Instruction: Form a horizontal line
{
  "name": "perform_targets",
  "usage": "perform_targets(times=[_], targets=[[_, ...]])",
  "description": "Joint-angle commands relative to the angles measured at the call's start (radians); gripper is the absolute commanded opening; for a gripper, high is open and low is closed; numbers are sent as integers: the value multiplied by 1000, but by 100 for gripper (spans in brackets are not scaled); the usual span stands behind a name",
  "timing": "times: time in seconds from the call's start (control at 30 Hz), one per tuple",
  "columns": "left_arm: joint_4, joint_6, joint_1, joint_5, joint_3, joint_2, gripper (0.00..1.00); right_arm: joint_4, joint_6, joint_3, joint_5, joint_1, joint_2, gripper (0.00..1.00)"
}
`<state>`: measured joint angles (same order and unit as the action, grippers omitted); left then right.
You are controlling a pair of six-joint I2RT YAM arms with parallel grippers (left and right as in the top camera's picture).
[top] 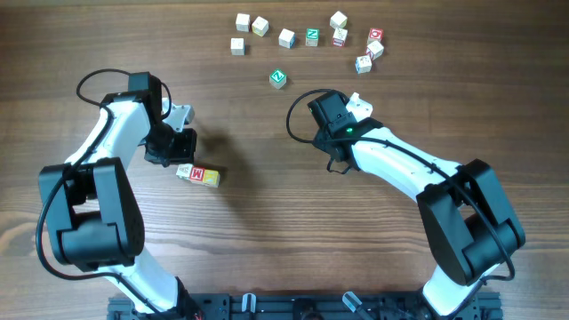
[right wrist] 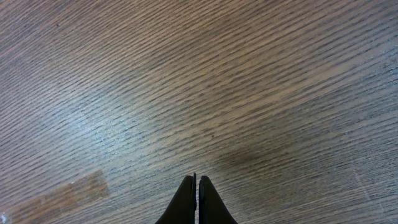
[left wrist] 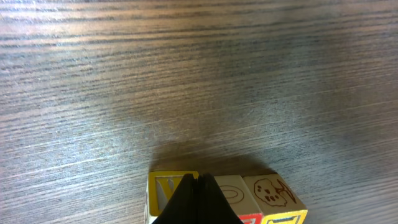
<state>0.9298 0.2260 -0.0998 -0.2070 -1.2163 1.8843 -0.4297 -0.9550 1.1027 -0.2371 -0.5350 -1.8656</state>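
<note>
Since the pale cube (top: 184, 170), the red M cube (top: 197, 173) and the yellow-faced cube (top: 212, 179) already sit touching in a row on the surface (top: 267, 231), I judge this to be the finishing step: trueing the line. From overhead the row dips a little toward its yellow end. My left gripper (left wrist: 198, 177) is pinched shut on nothing, its tip right at the row's far edge near a seam between two cubes. The next move calls for a light sideways nudge that levels the row without splitting it.

My right gripper (right wrist: 197, 179) is also closed and empty, over bare wood, well apart from the row.

Whether my left tip touches the cubes or hovers above them I cannot tell. My own fingers and the left wrist view's bottom edge cut off most of the row, so I cannot match those faces to the overhead ones.
</note>
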Motion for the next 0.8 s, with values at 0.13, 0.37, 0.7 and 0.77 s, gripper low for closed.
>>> perform_targets(times=[0.13, 0.37, 0.7, 0.77], targets=[[7, -26, -3, -13, 8, -21, 4, -1, 12, -4, -26, 0, 8, 4], [10, -51, -3, -13, 8, -21, 4, -1, 12, -4, -26, 0, 8, 5], [-56, -55, -3, -13, 8, -21, 6, 0, 9, -4, -26, 0, 8, 4], [-97, -59, -3, -4, 4, -21, 5, 0, 10, -4, -26, 0, 8, 5]])
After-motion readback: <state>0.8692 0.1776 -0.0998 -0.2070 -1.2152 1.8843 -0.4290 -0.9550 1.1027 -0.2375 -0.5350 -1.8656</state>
